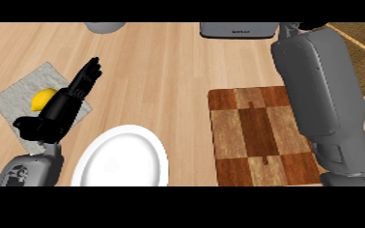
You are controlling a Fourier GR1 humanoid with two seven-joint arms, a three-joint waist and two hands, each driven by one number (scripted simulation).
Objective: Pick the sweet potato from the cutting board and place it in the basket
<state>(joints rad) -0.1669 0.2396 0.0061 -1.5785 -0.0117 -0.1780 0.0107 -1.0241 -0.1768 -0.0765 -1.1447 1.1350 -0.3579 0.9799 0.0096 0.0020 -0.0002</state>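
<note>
The checkered wooden cutting board (253,135) lies at the lower right with nothing showing on its visible surface. No sweet potato is in sight. My right forearm (317,92) stretches up over the board's right edge. Only a sliver of the black right hand (308,26) shows, at the top edge. It sits beside a brown woven basket (352,35) in the top right corner. My left hand (71,99) rests open at the left with its fingers pointing up, holding nothing.
A white plate (121,160) sits at the lower middle. A yellow lemon (43,99) lies on a grey cloth (25,92) partly under my left hand. A grey appliance (238,30) and a grey round object (105,26) stand along the far edge.
</note>
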